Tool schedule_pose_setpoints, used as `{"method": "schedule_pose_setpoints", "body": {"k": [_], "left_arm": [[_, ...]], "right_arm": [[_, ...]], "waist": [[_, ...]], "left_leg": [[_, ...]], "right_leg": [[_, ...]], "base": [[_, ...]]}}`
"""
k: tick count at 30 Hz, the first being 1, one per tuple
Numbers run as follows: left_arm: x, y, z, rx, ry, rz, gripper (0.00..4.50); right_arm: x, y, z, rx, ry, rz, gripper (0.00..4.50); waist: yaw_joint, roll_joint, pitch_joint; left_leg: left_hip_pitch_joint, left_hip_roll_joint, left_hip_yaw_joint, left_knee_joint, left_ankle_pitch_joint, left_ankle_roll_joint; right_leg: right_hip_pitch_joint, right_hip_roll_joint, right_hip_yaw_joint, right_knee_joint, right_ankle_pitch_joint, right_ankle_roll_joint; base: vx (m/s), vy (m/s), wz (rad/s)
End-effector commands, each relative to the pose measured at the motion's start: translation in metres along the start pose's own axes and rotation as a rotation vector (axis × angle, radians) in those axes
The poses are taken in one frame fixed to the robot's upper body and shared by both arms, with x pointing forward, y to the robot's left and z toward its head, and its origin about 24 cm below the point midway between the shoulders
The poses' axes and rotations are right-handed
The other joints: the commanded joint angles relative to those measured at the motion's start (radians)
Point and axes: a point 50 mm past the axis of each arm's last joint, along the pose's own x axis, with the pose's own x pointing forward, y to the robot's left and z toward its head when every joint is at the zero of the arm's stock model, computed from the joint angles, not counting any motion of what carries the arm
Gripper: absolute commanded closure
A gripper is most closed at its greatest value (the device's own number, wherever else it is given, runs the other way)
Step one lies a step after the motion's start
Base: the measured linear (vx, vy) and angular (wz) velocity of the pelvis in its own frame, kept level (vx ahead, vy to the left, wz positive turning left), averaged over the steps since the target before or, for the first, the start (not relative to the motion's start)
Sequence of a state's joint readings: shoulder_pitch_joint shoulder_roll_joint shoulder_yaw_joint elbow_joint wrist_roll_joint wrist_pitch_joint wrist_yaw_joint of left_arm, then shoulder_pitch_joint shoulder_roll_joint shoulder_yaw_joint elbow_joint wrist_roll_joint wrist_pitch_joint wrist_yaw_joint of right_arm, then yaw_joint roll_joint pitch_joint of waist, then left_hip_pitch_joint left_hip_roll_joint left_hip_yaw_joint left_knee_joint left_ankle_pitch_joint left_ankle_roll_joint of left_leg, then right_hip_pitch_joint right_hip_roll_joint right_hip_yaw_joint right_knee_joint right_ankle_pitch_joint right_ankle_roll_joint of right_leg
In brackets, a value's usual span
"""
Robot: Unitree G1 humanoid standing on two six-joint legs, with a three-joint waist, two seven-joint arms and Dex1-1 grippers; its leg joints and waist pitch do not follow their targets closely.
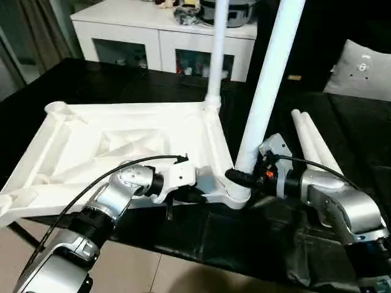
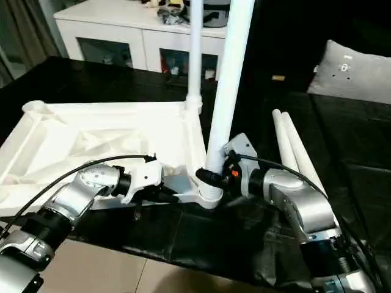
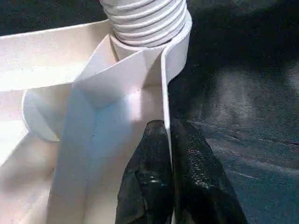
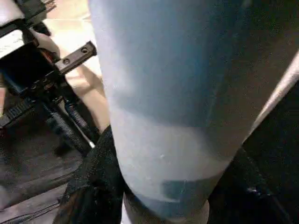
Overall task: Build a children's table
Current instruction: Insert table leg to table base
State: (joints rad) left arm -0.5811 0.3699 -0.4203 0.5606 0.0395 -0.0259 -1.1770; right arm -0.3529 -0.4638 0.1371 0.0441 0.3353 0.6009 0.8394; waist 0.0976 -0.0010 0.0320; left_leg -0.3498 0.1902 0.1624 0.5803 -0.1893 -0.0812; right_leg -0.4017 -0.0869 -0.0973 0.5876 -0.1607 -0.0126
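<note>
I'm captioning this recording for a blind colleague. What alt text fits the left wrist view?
Two black fingers of the left gripper pinch the thin side wall of the white plastic tabletop, which lies underside up. Just beyond them, the ridged end of a white tubular leg sits in the tabletop's round corner socket, above a black surface.

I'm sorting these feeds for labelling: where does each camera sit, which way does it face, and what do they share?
Left and right eye views: head, looking down past both silver forearms at the upturned tabletop.
Left wrist view: along the left gripper, pinching the tabletop's rim beside the threaded leg end.
Right wrist view: along the right gripper, clasping the near leg.
Shared: that near leg in its corner socket.
</note>
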Motion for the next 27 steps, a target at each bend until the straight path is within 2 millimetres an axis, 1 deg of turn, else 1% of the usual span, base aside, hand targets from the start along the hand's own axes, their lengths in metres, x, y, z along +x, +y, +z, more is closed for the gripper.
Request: {"method": "schedule_pose_setpoints", "body": {"k": [1, 4, 5, 6, 8, 10, 11, 12, 13, 14, 15, 16, 17, 18, 19, 20, 21, 22, 23, 24, 25, 26, 27], "left_arm": [[0.002, -0.01, -0.01, -0.02, 0.054, -0.075, 4.5], [0.003, -0.012, -0.01, -0.014, 0.057, -0.093, 4.5], [0.004, -0.012, -0.009, -0.013, 0.057, -0.095, 4.5], [0.004, -0.012, -0.009, -0.012, 0.056, -0.095, 4.5], [0.004, -0.011, -0.008, -0.014, 0.051, -0.087, 4.5], [0.004, -0.011, -0.009, -0.016, 0.051, -0.085, 4.5], [0.003, -0.011, -0.009, -0.02, 0.053, -0.083, 4.5], [0.003, -0.011, -0.01, -0.023, 0.054, -0.081, 4.5], [0.002, -0.011, -0.01, -0.027, 0.054, -0.07, 4.5], [0.002, -0.01, -0.01, -0.032, 0.051, -0.057, 4.5], [0.002, -0.01, -0.011, -0.036, 0.049, -0.05, 4.5], [0.001, -0.009, -0.011, -0.042, 0.044, -0.036, 4.5], [0.001, -0.008, -0.011, -0.048, 0.037, -0.023, 4.5], [0.001, -0.008, -0.011, -0.052, 0.033, -0.018, 4.5], [0.002, -0.008, -0.01, -0.057, 0.027, -0.013, 4.5], [0.002, -0.008, -0.01, -0.065, 0.018, -0.008, 4.5], [0.003, -0.007, -0.009, -0.075, 0.007, 0.004, 4.5], [0.003, -0.007, -0.009, -0.079, 0.003, 0.011, 4.5], [0.005, -0.006, -0.009, -0.087, -0.003, 0.023, 4.5], [0.005, -0.006, -0.009, -0.088, -0.004, 0.024, 4.5], [0.005, -0.006, -0.009, -0.087, 0.0, 0.025, 4.5], [0.006, -0.006, -0.009, -0.086, 0.001, 0.025, 4.5], [0.006, -0.006, -0.009, -0.085, 0.004, 0.025, 4.5]], "right_arm": [[-0.002, -0.005, -0.003, 0.002, 0.03, -0.025, 2.62], [0.0, -0.006, -0.005, 0.009, 0.028, -0.03, 2.62], [0.001, -0.006, -0.005, 0.017, 0.022, -0.03, 2.62], [0.002, -0.007, -0.005, 0.035, 0.011, -0.032, 2.62], [0.001, -0.01, -0.009, 0.12, -0.033, -0.032, 2.62], [0.0, -0.011, -0.012, 0.146, -0.041, -0.034, 2.62], [-0.002, -0.012, -0.017, 0.188, -0.054, -0.046, 2.62], [-0.004, -0.014, -0.021, 0.215, -0.063, -0.056, 2.62], [-0.006, -0.015, -0.027, 0.247, -0.078, -0.067, 2.62], [-0.008, -0.015, -0.033, 0.271, -0.09, -0.076, 2.62], [-0.01, -0.015, -0.036, 0.283, -0.098, -0.081, 2.62], [-0.012, -0.013, -0.043, 0.304, -0.114, -0.088, 2.62], [-0.014, -0.01, -0.049, 0.325, -0.127, -0.092, 2.62], [-0.015, -0.008, -0.052, 0.332, -0.134, -0.095, 2.62], [-0.015, -0.007, -0.054, 0.339, -0.142, -0.099, 2.62], [-0.016, -0.005, -0.057, 0.346, -0.151, -0.101, 2.62], [-0.017, -0.002, -0.062, 0.351, -0.161, -0.104, 2.62], [-0.017, 0.0, -0.066, 0.351, -0.163, -0.113, 2.62], [-0.019, 0.003, -0.072, 0.347, -0.163, -0.132, 2.62], [-0.019, 0.004, -0.073, 0.346, -0.162, -0.134, 2.62], [-0.019, 0.005, -0.077, 0.3, -0.135, -0.155, 2.62], [-0.019, 0.005, -0.079, 0.274, -0.119, -0.167, 2.62], [-0.018, 0.005, -0.081, 0.239, -0.093, -0.181, 2.62]], "waist": [[0.004, -0.006, -0.05], [0.004, -0.007, -0.05], [0.004, -0.009, -0.051], [0.004, -0.008, -0.051], [0.003, -0.008, -0.05], [0.002, -0.007, -0.049], [0.003, 0.0, -0.05], [0.002, -0.004, -0.051], [0.003, -0.001, -0.051], [0.003, -0.004, -0.052], [0.003, 0.0, -0.051], [0.003, -0.001, -0.051], [0.004, 0.001, -0.05], [0.006, 0.009, -0.051], [0.007, 0.002, -0.052], [0.008, 0.006, -0.052], [0.008, 0.012, -0.052], [0.008, 0.009, -0.052], [0.009, 0.007, -0.051], [0.01, 0.013, -0.051], [0.011, 0.01, -0.051], [0.011, 0.01, -0.05], [0.01, 0.017, -0.049]], "left_leg": [[-0.001, 0.037, -0.004, -0.071, -0.23, 0.021], [-0.003, 0.037, -0.005, -0.071, -0.227, 0.019], [-0.003, 0.037, -0.005, -0.071, -0.223, 0.02], [-0.003, 0.037, -0.005, -0.071, -0.221, 0.019], [-0.002, 0.036, -0.004, -0.071, -0.231, 0.019], [-0.001, 0.036, -0.004, -0.071, -0.241, 0.018], [0.0, 0.036, -0.006, -0.072, -0.243, 0.016], [-0.001, 0.036, -0.005, -0.071, -0.243, 0.017], [-0.002, 0.036, -0.006, -0.071, -0.244, 0.016], [-0.001, 0.036, -0.005, -0.071, -0.244, 0.017], [-0.001, 0.037, -0.005, -0.072, -0.251, 0.017], [0.0, 0.036, -0.005, -0.072, -0.253, 0.016], [0.001, 0.038, -0.005, -0.073, -0.258, 0.017], [0.001, 0.038, -0.006, -0.074, -0.259, 0.015], [0.001, 0.038, -0.005, -0.076, -0.256, 0.019], [0.001, 0.037, -0.006, -0.075, -0.251, 0.019], [0.0, 0.037, -0.005, -0.076, -0.252, 0.019], [0.001, 0.037, -0.004, -0.076, -0.255, 0.02], [-0.001, 0.037, -0.004, -0.076, -0.259, 0.021], [0.002, 0.038, -0.005, -0.078, -0.268, 0.021], [0.001, 0.036, -0.005, -0.078, -0.27, 0.022], [0.001, 0.036, -0.005, -0.079, -0.272, 0.022], [0.003, 0.035, -0.006, -0.079, -0.284, 0.02]], "right_leg": [[0.051, -0.068, 0.051, -0.079, -0.376, -0.127], [0.053, -0.067, 0.051, -0.077, -0.358, -0.132], [0.053, -0.067, 0.051, -0.075, -0.349, -0.134], [0.054, -0.068, 0.051, -0.074, -0.346, -0.137], [0.053, -0.068, 0.051, -0.077, -0.357, -0.139], [0.052, -0.068, 0.05, -0.08, -0.376, -0.136], [0.052, -0.068, 0.05, -0.08, -0.375, -0.136], [0.053, -0.069, 0.051, -0.081, -0.367, -0.138], [0.053, -0.069, 0.05, -0.08, -0.364, -0.14], [0.053, -0.068, 0.05, -0.081, -0.36, -0.14], [0.052, -0.069, 0.05, -0.083, -0.362, -0.141], [0.052, -0.068, 0.049, -0.083, -0.364, -0.14], [0.052, -0.068, 0.049, -0.084, -0.364, -0.14], [0.052, -0.068, 0.049, -0.083, -0.361, -0.141], [0.055, -0.067, 0.049, -0.084, -0.347, -0.142], [0.055, -0.067, 0.048, -0.082, -0.341, -0.143], [0.054, -0.067, 0.049, -0.083, -0.34, -0.144], [0.054, -0.067, 0.049, -0.085, -0.342, -0.143], [0.054, -0.068, 0.048, -0.086, -0.349, -0.143], [0.053, -0.067, 0.047, -0.089, -0.36, -0.137], [0.055, -0.067, 0.046, -0.09, -0.376, -0.13], [0.054, -0.067, 0.046, -0.091, -0.388, -0.124], [0.052, -0.067, 0.046, -0.096, -0.41, -0.116]], "base": [[0.0, 0.0, 0.0], [0.0, 0.0, 0.0], [0.0, 0.0, 0.0], [0.0, 0.0, 0.0], [0.0, 0.0, 0.0], [0.0, 0.0, 0.0], [0.0, 0.0, 0.0], [0.0, 0.0, 0.0], [0.0, 0.0, 0.0], [0.0, 0.0, 0.0], [0.0, 0.0, 0.0], [0.0, 0.0, 0.0], [0.0, 0.0, 0.0], [0.0, 0.0, 0.0], [0.0, 0.0, 0.0], [0.0, 0.0, 0.0], [0.0, 0.0, 0.0], [0.0, 0.0, 0.0], [0.0, 0.0, 0.0], [0.0, 0.0, 0.0], [0.0, 0.0, 0.0], [0.0, 0.0, 0.0], [0.0, 0.0, 0.0]]}}
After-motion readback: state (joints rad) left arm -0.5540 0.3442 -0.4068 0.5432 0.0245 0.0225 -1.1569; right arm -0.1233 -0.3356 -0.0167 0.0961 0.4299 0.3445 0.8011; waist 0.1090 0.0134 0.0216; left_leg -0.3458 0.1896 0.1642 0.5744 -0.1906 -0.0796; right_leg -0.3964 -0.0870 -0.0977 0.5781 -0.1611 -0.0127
